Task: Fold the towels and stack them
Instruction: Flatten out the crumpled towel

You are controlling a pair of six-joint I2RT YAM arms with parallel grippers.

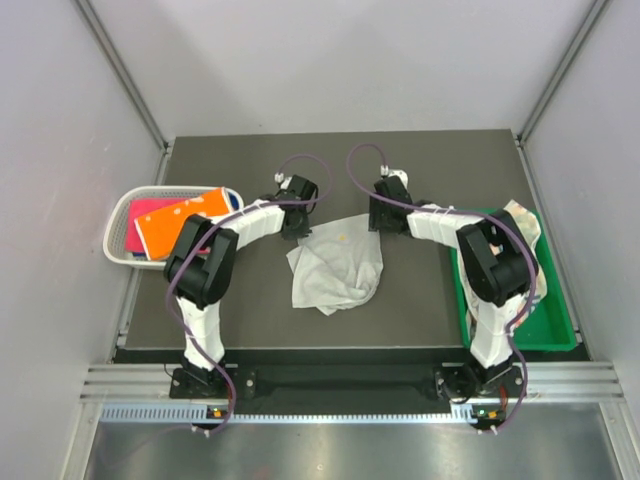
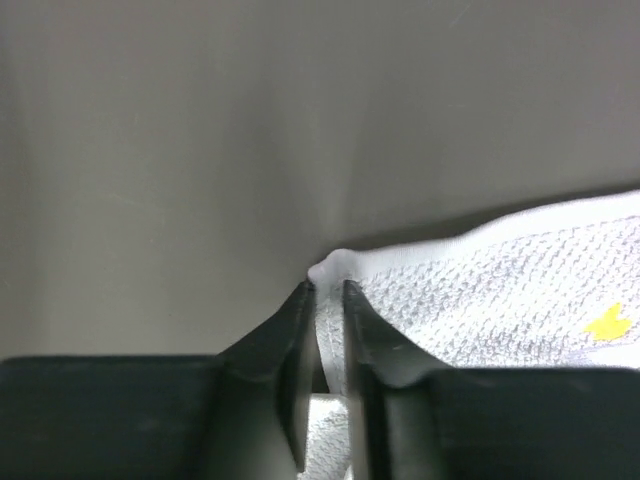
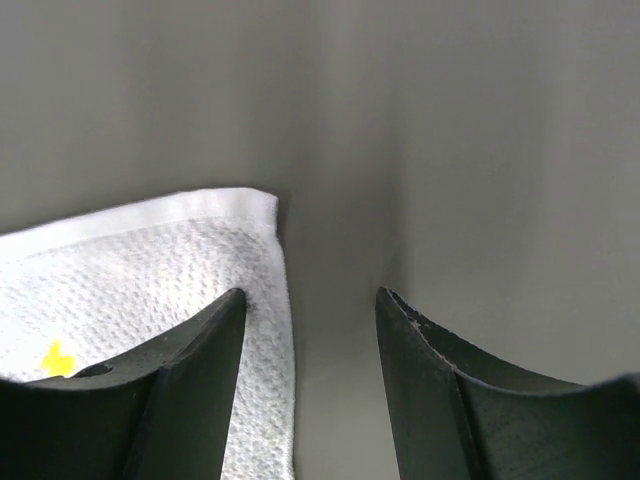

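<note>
A white towel [image 1: 335,265] with a small yellow mark lies crumpled in the middle of the dark table. My left gripper [image 1: 297,228] is at its far left corner. In the left wrist view the gripper [image 2: 328,292] is closing on the hemmed corner of the white towel [image 2: 500,295], which bunches up between the tips. My right gripper [image 1: 385,218] is at the far right corner. It [image 3: 310,300] stands open there, its left finger over the towel [image 3: 130,270] and its right finger over bare table. A pink towel [image 1: 150,212] and an orange towel [image 1: 190,212] lie in the basket.
A white mesh basket [image 1: 116,222] stands at the left edge of the table. At the right edge is a green tray [image 1: 520,335] with a pale printed cloth [image 1: 526,222] at its far end. Both arms reach over the table's near half.
</note>
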